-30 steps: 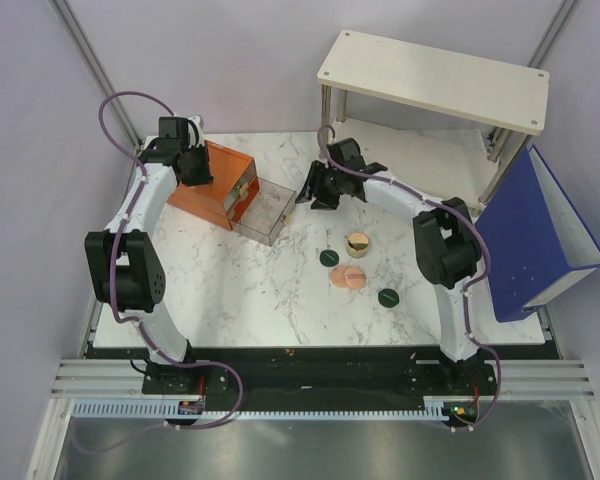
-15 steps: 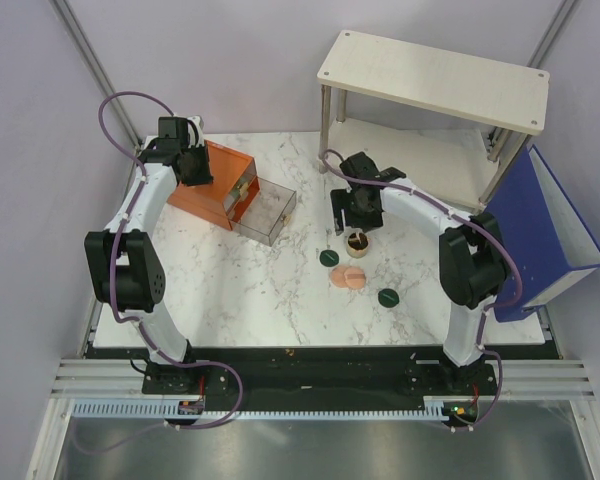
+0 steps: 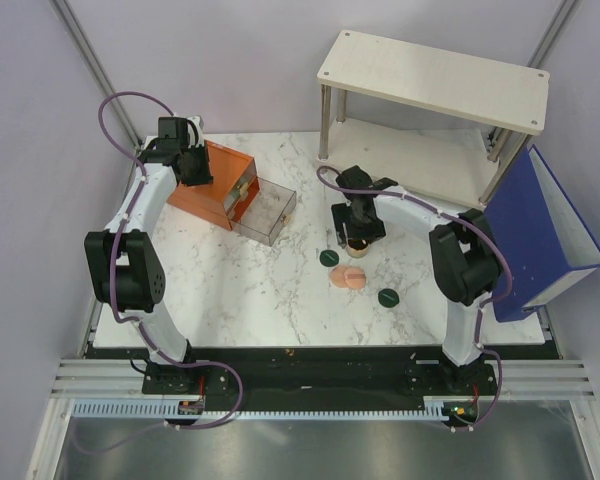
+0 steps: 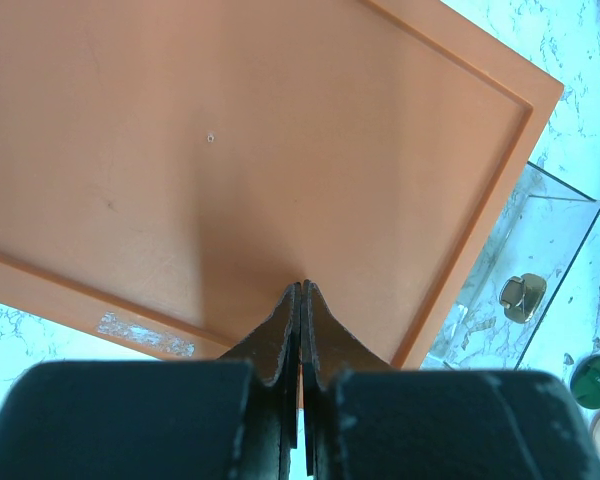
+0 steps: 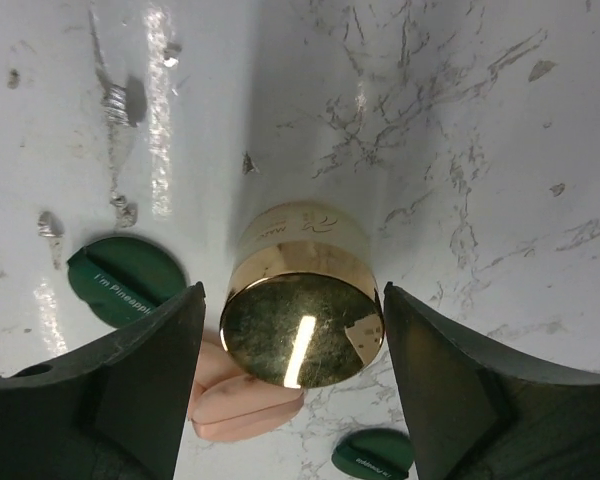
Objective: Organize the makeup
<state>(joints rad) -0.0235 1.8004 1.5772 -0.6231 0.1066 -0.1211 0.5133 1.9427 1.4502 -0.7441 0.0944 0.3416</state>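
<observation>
The right fingers (image 5: pixel 130 380) are spread wide on either side of the tan-gold jar (image 5: pixel 302 315). The jar stands upright on the white marble desk (image 3: pixel 240 285) with its shiny lid facing up. It sits between the two fingers, and the wrist view does not settle whether either one touches it.

Just beside the jar, toward the arm bases, lies the peach-pink compact (image 3: pixel 347 277). One dark green disc (image 3: pixel 328 258) lies near the compact's left side, and the other dark green disc (image 3: pixel 388 297) lies a little apart on its right. All four things rest on the desk in front of the pale shelf (image 3: pixel 435 80) and to the left of the tilted blue bin (image 3: pixel 535 235).

The left fingers (image 4: pixel 278 345) are pressed together with nothing between them. Their tips are over the flat top of the orange box (image 4: pixel 230 150), at the far left of the desk. The box's clear drawer (image 4: pixel 545 240) is pulled out on the side facing the jar. A small gold-coloured knob is on the front of the drawer.
</observation>
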